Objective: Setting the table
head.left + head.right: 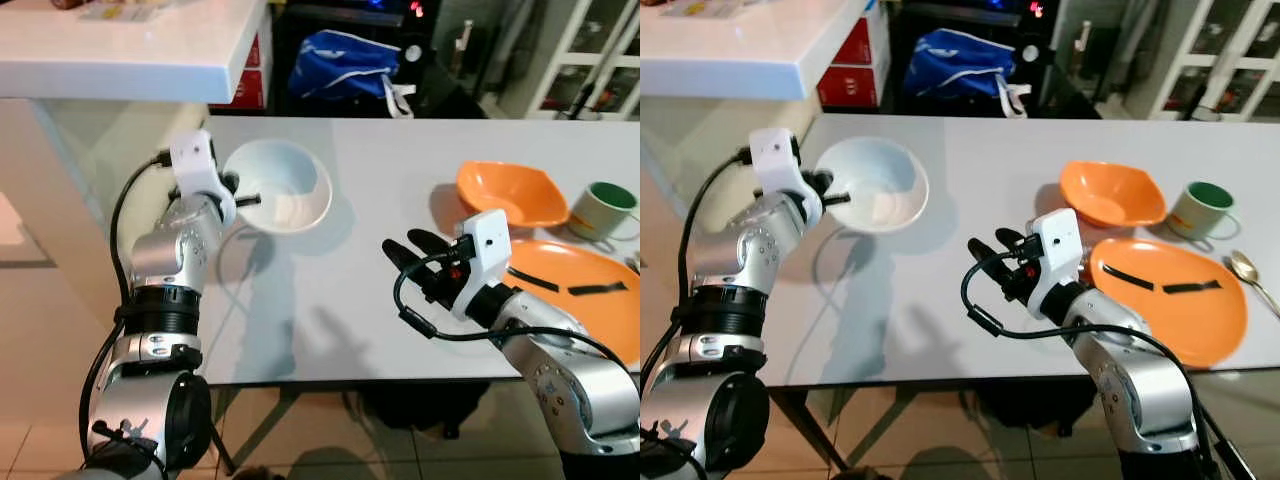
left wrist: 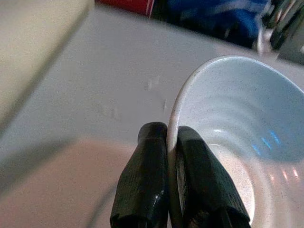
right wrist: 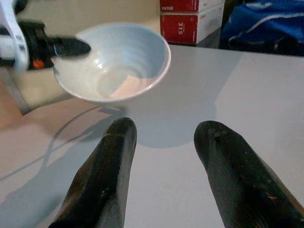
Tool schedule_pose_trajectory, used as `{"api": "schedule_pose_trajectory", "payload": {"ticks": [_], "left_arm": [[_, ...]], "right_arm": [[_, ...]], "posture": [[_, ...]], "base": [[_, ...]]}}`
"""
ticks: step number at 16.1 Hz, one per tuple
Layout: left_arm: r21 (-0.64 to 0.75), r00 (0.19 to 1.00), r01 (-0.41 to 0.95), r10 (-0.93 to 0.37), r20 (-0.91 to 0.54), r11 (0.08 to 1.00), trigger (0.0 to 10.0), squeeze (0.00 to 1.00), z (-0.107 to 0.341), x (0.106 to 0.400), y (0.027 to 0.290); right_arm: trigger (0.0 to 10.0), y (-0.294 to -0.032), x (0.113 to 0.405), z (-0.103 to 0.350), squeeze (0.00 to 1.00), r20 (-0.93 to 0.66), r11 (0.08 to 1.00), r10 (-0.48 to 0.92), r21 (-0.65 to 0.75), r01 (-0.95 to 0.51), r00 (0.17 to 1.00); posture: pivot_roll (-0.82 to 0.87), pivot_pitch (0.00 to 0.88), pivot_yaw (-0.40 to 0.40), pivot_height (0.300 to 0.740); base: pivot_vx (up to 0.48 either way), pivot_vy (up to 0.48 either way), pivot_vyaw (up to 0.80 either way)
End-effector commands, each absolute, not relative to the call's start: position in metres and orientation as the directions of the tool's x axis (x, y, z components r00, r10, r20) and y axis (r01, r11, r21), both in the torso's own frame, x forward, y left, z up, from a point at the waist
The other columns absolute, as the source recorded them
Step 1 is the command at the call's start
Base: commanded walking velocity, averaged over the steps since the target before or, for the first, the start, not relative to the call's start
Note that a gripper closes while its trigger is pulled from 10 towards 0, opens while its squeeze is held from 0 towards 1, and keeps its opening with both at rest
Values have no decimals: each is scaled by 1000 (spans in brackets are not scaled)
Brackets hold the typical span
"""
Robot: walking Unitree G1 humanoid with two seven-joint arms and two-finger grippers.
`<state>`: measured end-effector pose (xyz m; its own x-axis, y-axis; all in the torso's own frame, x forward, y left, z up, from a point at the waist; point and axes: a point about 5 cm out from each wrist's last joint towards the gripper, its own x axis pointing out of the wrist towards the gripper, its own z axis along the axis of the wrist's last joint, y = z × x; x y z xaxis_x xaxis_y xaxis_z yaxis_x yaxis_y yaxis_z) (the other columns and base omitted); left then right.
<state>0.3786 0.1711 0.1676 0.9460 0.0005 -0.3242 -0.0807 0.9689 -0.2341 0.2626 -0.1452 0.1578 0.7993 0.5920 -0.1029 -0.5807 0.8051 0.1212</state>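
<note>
White bowl [image 1: 283, 184] gripped at its rim and held just above the grey counter [image 1: 340, 300].
The rim is pinched between the closed fingers of the left gripper [image 2: 167, 142]; the right gripper [image 3: 164, 142] is held with fingers spread and empty. Red boxes [image 3: 190, 19] beyond are marked with letters, shown upside down, that look like "STE".
</note>
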Motion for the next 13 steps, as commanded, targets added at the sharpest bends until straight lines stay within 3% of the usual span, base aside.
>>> {"api": "schedule_pose_trajectory", "payload": {"ticks": [1, 4, 9, 11, 12, 13], "left_arm": [[-271, 940, -85, -12, -340, 959, 10000, 0, 169, 381, 168], [-257, 909, -128, 10, -417, 958, 10000, 0, 156, 381, 172], [-271, 899, -165, 31, -437, 948, 10000, 0, 152, 382, 173], [-298, 898, -165, 18, -440, 940, 10000, 55, 151, 382, 172], [-296, 895, -167, 19, -445, 940, 10000, 1000, 149, 382, 173], [-293, 891, -179, 28, -454, 939, 10000, 1000, 147, 381, 175]], "right_arm": [[10000, -143, 259, 161, 0, -97, 785, 618, 134, -605, 780], [10000, -137, 250, 159, 0, -112, 725, 688, 143, -674, 717], [10000, -137, 247, 159, 0, -119, 715, 698, 149, -683, 706], [10000, -137, 247, 159, 0, -119, 716, 698, 150, -682, 706], [10000, -137, 247, 159, 0, -118, 715, 699, 150, -683, 705], [10000, -137, 247, 160, 0, -118, 717, 697, 148, -682, 707]], "posture": [[-65, 0, 12, 740], [-67, 0, 10, 740], [-70, 0, 12, 740], [-70, 0, 12, 740], [-70, 0, 12, 740], [-71, 0, 12, 740]], "base": [[0, 0, 0], [0, 0, 0], [0, 0, 0], [0, 0, 0], [0, 0, 0], [0, 0, 0]]}}
